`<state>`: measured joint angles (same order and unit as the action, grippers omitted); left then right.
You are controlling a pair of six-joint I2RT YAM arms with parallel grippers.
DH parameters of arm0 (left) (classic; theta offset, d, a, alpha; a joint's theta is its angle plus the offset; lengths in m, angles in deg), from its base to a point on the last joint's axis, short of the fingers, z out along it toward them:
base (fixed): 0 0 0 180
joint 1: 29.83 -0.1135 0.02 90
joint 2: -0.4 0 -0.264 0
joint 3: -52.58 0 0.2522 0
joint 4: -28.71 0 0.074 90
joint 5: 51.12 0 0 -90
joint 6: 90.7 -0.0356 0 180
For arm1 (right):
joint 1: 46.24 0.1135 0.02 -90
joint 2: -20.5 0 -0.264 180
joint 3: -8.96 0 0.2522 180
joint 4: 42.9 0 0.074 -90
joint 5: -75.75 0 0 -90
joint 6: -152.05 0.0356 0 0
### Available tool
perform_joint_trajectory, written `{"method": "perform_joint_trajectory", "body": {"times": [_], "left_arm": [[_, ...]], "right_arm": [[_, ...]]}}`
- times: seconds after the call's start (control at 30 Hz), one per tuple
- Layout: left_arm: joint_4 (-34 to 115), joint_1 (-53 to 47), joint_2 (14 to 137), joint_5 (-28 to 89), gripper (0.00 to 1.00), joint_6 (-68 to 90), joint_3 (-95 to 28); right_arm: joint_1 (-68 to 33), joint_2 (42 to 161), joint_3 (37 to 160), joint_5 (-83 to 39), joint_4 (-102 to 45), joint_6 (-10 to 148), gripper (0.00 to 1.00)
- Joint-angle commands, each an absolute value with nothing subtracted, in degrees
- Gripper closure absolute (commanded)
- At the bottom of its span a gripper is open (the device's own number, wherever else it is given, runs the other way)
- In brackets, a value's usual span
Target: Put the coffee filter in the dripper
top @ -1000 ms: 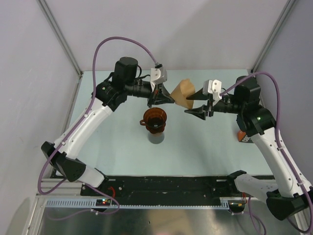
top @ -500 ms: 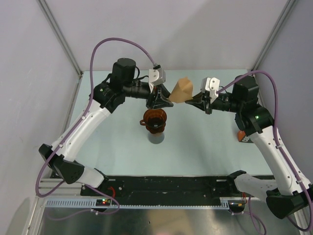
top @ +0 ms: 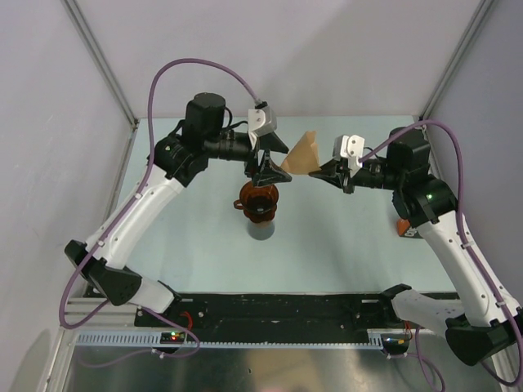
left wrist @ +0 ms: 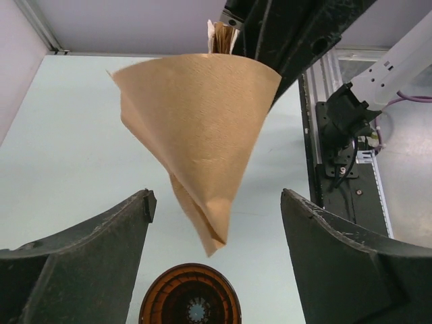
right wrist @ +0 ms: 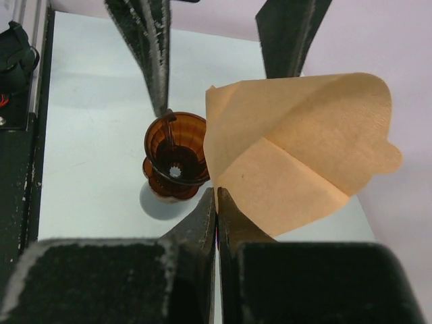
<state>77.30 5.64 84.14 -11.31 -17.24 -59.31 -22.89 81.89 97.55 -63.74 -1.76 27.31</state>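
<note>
The coffee filter [top: 304, 155], a tan paper cone, hangs in the air above and to the right of the dripper [top: 258, 200]. My right gripper [top: 316, 173] is shut on the filter's edge [right wrist: 304, 148], jaws pressed together [right wrist: 216, 192]. My left gripper [top: 276, 162] is open, its fingers [left wrist: 101, 243] spread to either side of the filter's pointed tip [left wrist: 202, 135] without touching it. The dark reddish-brown dripper [left wrist: 190, 304] stands upright below, rim up, with nothing inside [right wrist: 175, 158].
The dripper stands on a grey beaker [top: 261, 231]. An orange-brown object [top: 406, 228] shows partly behind the right arm. Metal frame posts rise at the back corners, and a black rail [top: 286, 309] runs along the near edge.
My left gripper has opened and let go of the filter. My right gripper has moved in and shut on the filter's edge, and now carries it alone.
</note>
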Motion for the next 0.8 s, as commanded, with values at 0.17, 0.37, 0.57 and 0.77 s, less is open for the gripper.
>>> {"method": "perform_joint_trajectory", "body": {"times": [0.17,0.37,0.57,0.77], "left_arm": [[76.13,5.59,84.54,-9.08,0.15,-14.28,-62.56],[76.14,5.61,86.61,-13.93,0.15,-10.54,-64.67],[76.12,5.67,87.54,-17.4,0.2,-9.36,-64.71],[76.07,5.83,88.0,-16.28,0.23,-9.58,-64.7]], "right_arm": [[-21.4,79.97,97.94,-63.75,3.36,19.2,1.0],[-19.9,80.2,97.88,-60.9,3.45,14.73,1.0],[-19.58,80.35,97.9,-59.18,2.35,15.35,1.0],[-19.37,80.5,97.96,-58.93,2.01,16.1,1.0]]}}
